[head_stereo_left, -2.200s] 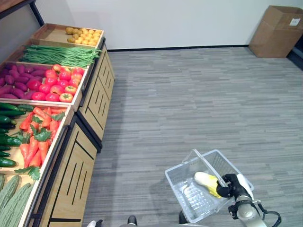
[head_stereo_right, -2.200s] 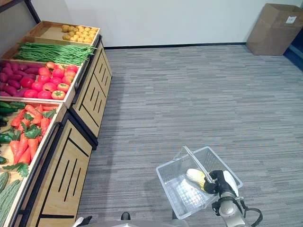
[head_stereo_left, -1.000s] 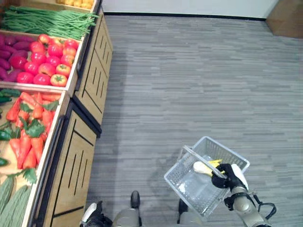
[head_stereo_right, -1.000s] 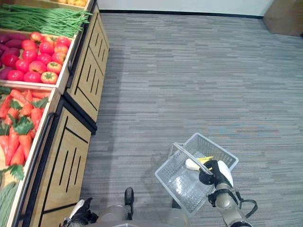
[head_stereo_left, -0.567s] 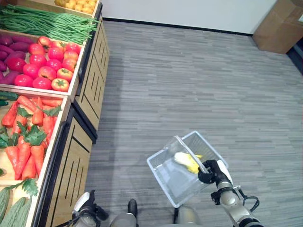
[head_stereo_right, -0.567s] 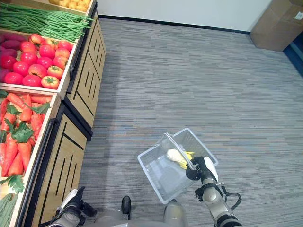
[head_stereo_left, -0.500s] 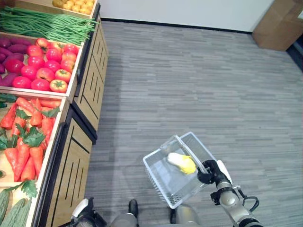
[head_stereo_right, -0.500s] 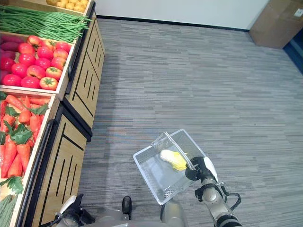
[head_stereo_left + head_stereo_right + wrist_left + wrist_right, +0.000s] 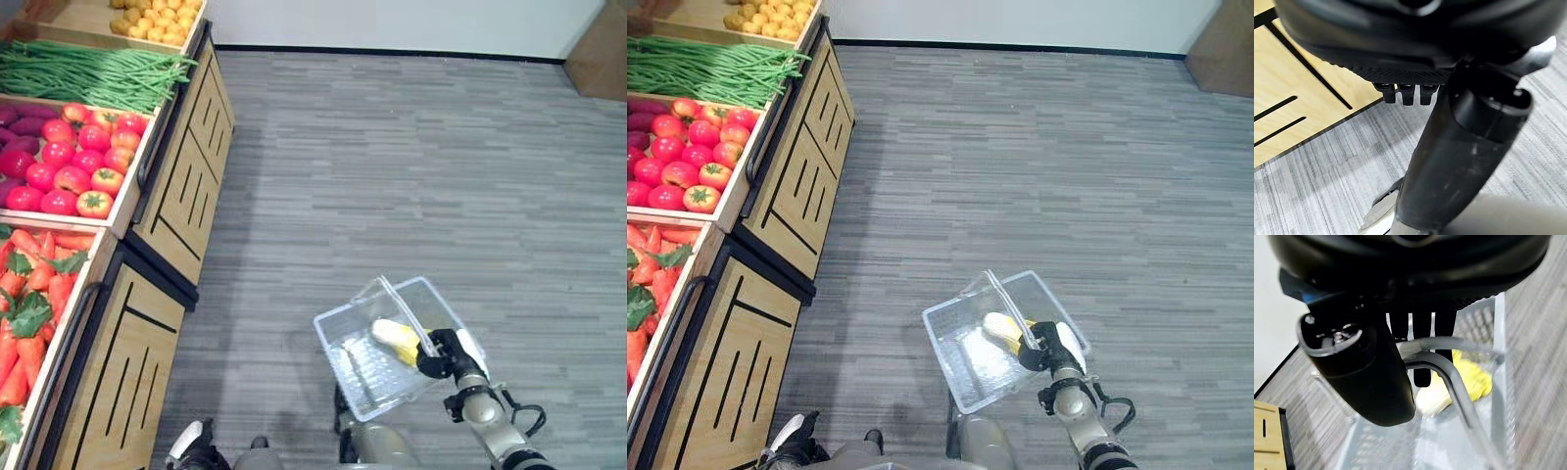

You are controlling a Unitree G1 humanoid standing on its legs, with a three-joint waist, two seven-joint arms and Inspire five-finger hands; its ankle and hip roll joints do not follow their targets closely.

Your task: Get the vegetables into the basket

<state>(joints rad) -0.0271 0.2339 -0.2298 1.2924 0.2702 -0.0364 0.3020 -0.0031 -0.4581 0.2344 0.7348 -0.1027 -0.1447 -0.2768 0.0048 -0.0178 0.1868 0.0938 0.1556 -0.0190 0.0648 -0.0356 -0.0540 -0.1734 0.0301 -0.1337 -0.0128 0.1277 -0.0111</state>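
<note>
- Just to the left of my left hand I see the wooden produce stand with black-edged panels [image 9: 167,211]; its crates slope along the view's left side.
- In those crates, from the far end toward me: small yellow round fruit [image 9: 162,18], a heap of long green beans [image 9: 93,73], red tomatoes [image 9: 73,166] with dark purple vegetables beside them at the picture edge, and orange carrots with green tops [image 9: 24,313].
- My left hand [image 9: 188,446] hangs low at the bottom edge, just beside the foot of the stand. In its wrist view the dark fingers [image 9: 1405,93] show only as short tips over the grey plank floor [image 9: 411,166], but the hand is open; I see nothing in it.
- Right of that, the clear plastic lattice basket [image 9: 358,377] hangs above the floor, tilted, well apart from the stand.
- Inside the basket, just beside my right hand, lies a yellow and cream-white vegetable [image 9: 395,339], touching the wall under the handle.
- My right hand [image 9: 446,354] is closed around the basket's thin grey handle [image 9: 1449,377]; the wrist view shows the fingers [image 9: 1420,338] curled over the bar and the thumb beneath it.
- At the far right corner stands a brown cardboard box [image 9: 598,49] against the white wall.
</note>
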